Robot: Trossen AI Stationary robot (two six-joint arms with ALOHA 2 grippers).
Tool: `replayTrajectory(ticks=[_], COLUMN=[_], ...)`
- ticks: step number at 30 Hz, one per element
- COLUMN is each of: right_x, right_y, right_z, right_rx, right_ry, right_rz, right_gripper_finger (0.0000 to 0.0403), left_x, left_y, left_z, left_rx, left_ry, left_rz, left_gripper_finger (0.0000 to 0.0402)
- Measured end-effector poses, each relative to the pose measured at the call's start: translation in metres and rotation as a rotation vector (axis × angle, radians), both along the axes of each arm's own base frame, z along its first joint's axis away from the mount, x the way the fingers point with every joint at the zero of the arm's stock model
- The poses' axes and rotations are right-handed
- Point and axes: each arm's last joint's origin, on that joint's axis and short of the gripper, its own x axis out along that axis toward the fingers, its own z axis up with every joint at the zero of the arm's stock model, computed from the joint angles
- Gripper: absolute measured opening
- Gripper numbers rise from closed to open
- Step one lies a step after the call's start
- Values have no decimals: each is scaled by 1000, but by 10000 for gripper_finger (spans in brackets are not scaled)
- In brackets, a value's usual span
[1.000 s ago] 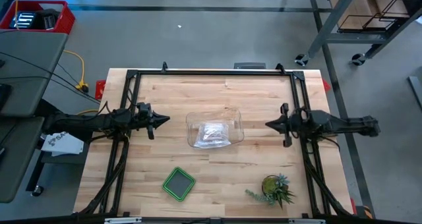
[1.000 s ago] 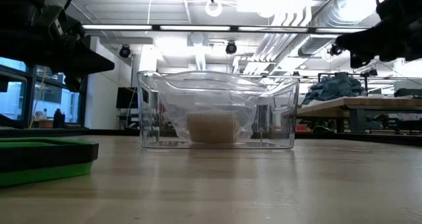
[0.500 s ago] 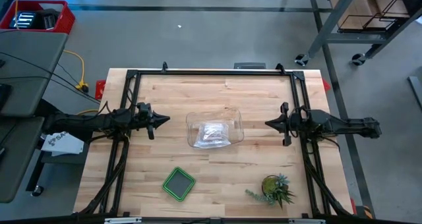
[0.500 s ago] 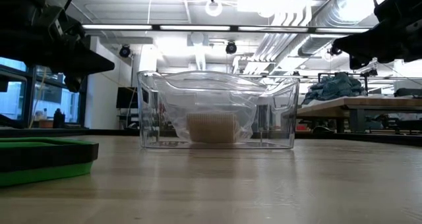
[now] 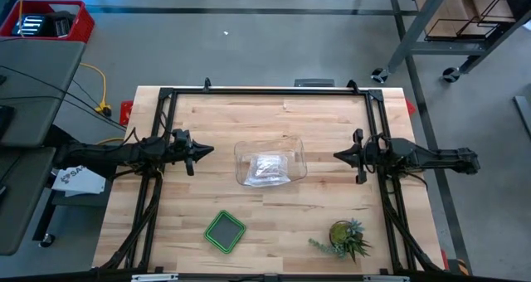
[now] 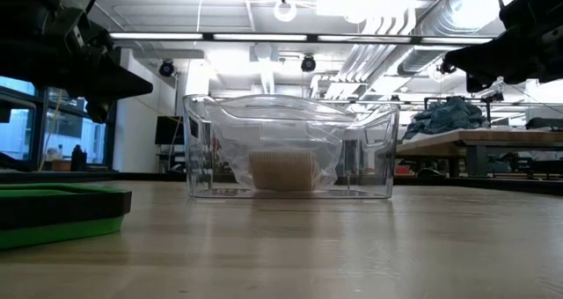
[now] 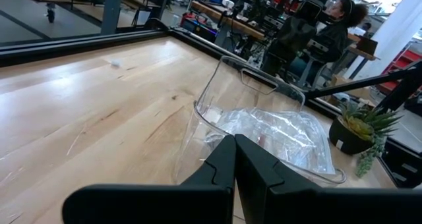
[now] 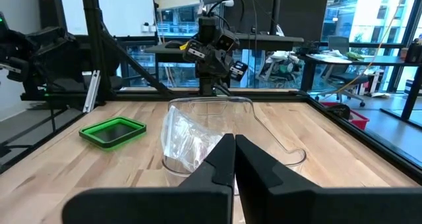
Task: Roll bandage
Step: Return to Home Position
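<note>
At the near edge of the counter (image 5: 274,112), a green tray (image 5: 225,230) and a small potted plant (image 5: 344,237) were seen, neither involved in the work. Further in, at mid-counter, the clear tub (image 5: 270,141) was set. In it lay the crinkled plastic bag (image 7: 290,135), with the bandage (image 6: 281,170) wound into a short roll at the bottom. The rolling, bagging and binning were therefore judged done, and at most the parking of the arms was thought to be left. The jaws of the left arm (image 5: 149,152) were pressed together on nothing, raised to the tub's left and well apart from it. Those of the right arm (image 5: 415,156), likewise closed and empty, were held to its right. The bandage was thus placed between the two, touched by neither.
</note>
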Motion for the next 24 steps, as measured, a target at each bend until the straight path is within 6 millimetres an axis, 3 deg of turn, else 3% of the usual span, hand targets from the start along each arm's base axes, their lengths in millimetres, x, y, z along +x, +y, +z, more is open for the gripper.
replayTrajectory(ticks=[11,24], right_x=[0,0], right_y=[0,0], right_z=[0,0], right_rx=[0,0], right_ry=[0,0], right_rz=[0,0], right_gripper_finger=[0,0], left_x=[0,-13], left_y=[0,2], left_z=[0,19], left_rx=[0,3], left_ry=[-6,-232], left_rz=[0,26], left_gripper_finger=[1,1])
